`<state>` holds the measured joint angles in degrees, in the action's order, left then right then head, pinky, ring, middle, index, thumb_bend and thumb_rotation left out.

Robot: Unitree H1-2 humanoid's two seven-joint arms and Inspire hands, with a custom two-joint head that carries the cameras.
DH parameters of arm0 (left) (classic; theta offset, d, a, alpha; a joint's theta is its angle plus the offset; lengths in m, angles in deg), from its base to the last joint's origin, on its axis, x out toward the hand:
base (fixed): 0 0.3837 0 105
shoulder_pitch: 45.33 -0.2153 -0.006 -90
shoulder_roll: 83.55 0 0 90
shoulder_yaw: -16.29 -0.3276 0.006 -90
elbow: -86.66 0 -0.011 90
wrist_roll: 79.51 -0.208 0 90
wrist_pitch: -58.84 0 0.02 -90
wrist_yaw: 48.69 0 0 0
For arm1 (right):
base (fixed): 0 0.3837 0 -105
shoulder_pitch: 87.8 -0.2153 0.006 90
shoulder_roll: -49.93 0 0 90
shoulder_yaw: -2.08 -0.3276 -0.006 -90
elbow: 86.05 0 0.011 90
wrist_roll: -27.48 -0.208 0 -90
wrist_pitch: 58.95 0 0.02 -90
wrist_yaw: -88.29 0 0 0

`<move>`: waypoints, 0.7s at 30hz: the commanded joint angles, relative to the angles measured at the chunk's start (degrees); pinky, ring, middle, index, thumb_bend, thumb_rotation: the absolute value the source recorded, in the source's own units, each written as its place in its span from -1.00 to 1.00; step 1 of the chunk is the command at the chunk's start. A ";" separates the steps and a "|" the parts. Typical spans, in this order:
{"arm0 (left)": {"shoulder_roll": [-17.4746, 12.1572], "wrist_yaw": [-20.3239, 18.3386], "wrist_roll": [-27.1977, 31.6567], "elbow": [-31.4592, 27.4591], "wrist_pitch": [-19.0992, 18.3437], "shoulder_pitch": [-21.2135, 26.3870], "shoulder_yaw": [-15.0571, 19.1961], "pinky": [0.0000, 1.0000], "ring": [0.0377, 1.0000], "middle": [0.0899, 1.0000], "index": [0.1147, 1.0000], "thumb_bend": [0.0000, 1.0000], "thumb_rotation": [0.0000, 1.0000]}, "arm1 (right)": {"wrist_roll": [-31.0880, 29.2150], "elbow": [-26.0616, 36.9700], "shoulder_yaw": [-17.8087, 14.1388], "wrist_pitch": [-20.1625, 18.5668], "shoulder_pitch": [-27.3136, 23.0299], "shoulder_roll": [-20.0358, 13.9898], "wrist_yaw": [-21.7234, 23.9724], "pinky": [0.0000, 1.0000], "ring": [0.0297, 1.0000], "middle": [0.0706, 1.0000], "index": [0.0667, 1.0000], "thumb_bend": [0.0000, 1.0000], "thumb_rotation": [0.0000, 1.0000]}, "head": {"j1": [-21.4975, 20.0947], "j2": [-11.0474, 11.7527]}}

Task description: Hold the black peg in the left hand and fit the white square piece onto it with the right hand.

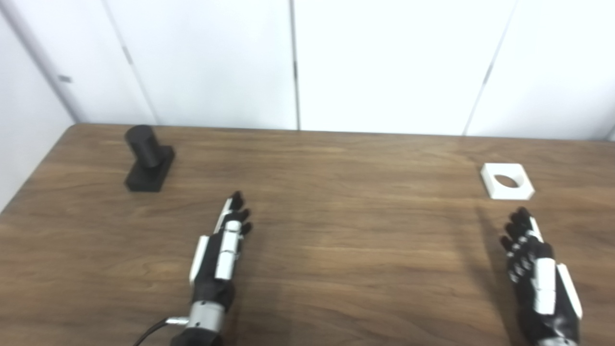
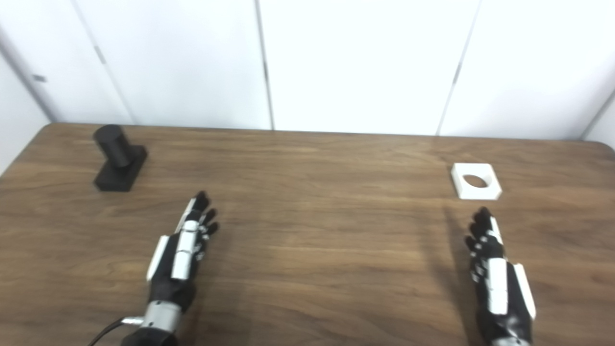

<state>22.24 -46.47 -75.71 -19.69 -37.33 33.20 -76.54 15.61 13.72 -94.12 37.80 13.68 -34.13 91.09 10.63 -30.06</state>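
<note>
The black peg [image 1: 148, 159], a short cylinder standing upright on a black rectangular base, sits at the far left of the wooden table [image 1: 336, 230]. The white square piece [image 1: 507, 180], flat with a round hole through it, lies at the far right. My left hand [image 1: 221, 250] hovers over the table nearer the front, to the right of the peg and well apart from it, fingers stretched out and holding nothing. My right hand [image 1: 538, 274] is just in front of the white piece, a short gap away, fingers extended and empty.
White wall panels [image 1: 298, 62] rise directly behind the table's far edge. The table's left edge runs close beside the peg. A cable [image 1: 153, 329] trails from my left wrist at the bottom edge.
</note>
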 commanded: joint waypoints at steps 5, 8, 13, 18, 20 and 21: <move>1.79 0.14 -0.41 0.53 1.58 -4.61 -1.10 0.97 0.99 1.00 1.00 -0.09 0.74 | -0.72 -3.90 -0.74 1.44 0.89 0.06 1.35 1.00 1.00 1.00 1.00 0.20 1.00 | 2.80 2.13; 1.85 0.55 -1.37 1.30 1.77 -4.35 -1.48 0.93 0.97 1.00 1.00 -0.07 0.74 | -1.34 -3.66 -1.03 0.54 0.89 0.25 1.48 1.00 1.00 1.00 1.00 0.22 1.00 | 4.08 3.13; 2.24 0.96 -2.32 2.82 2.99 -3.93 -1.85 0.87 0.95 1.00 1.00 -0.08 0.70 | -1.51 -5.90 -1.17 2.86 0.28 -0.52 2.82 1.00 1.00 1.00 1.00 0.28 1.00 | 6.69 4.94; 2.53 1.65 -2.81 2.97 2.81 -3.76 -2.39 0.83 0.93 1.00 0.99 -0.10 0.66 | -2.03 -5.69 -1.85 2.44 0.11 -0.34 2.82 1.00 1.00 0.99 1.00 0.34 1.00 | 7.56 5.01; 2.72 1.79 -2.52 2.87 2.57 -3.78 -2.50 0.83 0.95 1.00 0.99 -0.14 0.64 | -2.32 -5.89 -2.18 2.50 -0.03 0.00 2.54 1.00 1.00 0.96 1.00 0.27 1.00 | 7.56 5.01; 2.70 1.77 -2.30 2.73 2.37 -3.79 -2.56 0.85 0.96 1.00 0.99 -0.16 0.61 | -2.21 -6.05 -2.25 2.55 -0.07 0.04 2.51 1.00 1.00 0.94 1.00 0.25 1.00 | 6.98 4.69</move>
<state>22.76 -44.42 -77.86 -17.03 -34.88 33.32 -78.28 13.95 11.45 -96.02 38.88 11.97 -34.95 93.40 18.11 -25.05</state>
